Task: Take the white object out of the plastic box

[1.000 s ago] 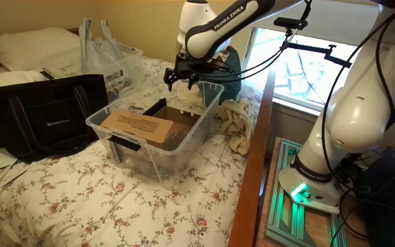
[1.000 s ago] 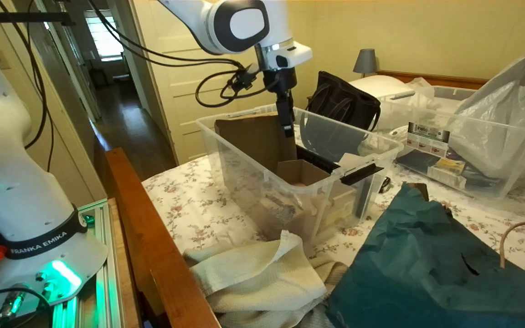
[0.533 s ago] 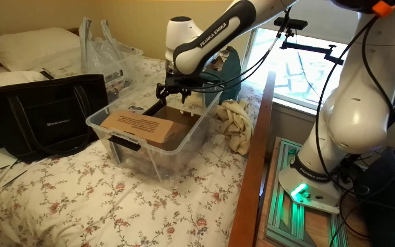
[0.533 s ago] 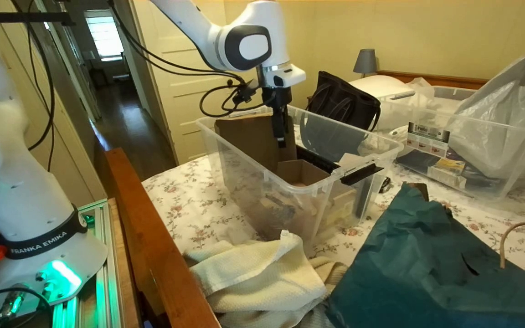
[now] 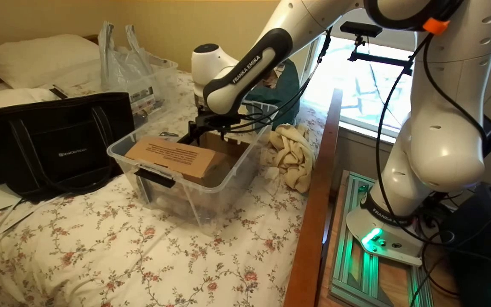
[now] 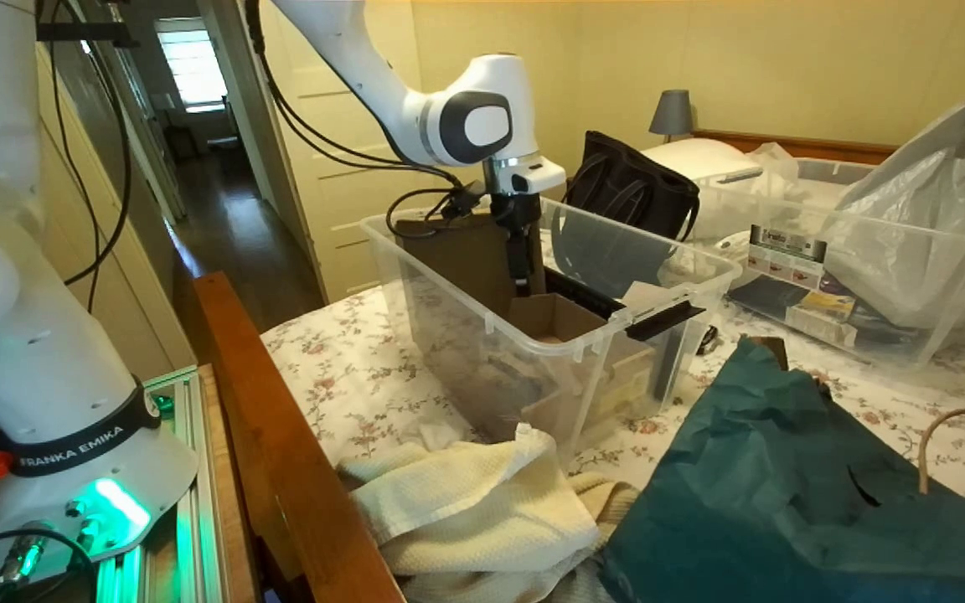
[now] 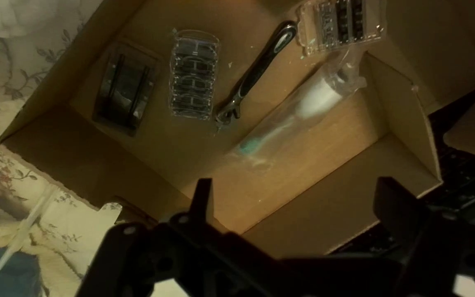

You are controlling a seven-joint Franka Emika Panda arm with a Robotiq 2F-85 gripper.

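The clear plastic box [image 5: 217,188] stands on the bed and also shows in an exterior view [image 6: 562,345]. Inside it is an open cardboard box [image 6: 556,318], which fills most of the wrist view [image 7: 316,206]. A white object [image 7: 318,99] lies on the cardboard floor in a long clear wrapper with a green end; it is hidden in both exterior views. My gripper [image 7: 295,185] is open and empty, with its fingers spread over the near corner of the cardboard box. In both exterior views the gripper [image 5: 208,135] [image 6: 520,280] points down, inside the tub's rim.
In the cardboard lie a dark razor handle [image 7: 258,68] and clear blade packs [image 7: 194,76]. The tub's walls and a raised cardboard flap [image 5: 171,155] surround the gripper. Nearby are a black bag [image 5: 53,145], cream cloth [image 6: 491,511], green bag [image 6: 784,502] and wooden rail [image 5: 318,204].
The arm has come down steadily. The gripper has moved from above the tub to below its rim, lower and further left in an exterior view. The objects on the bed have not moved.
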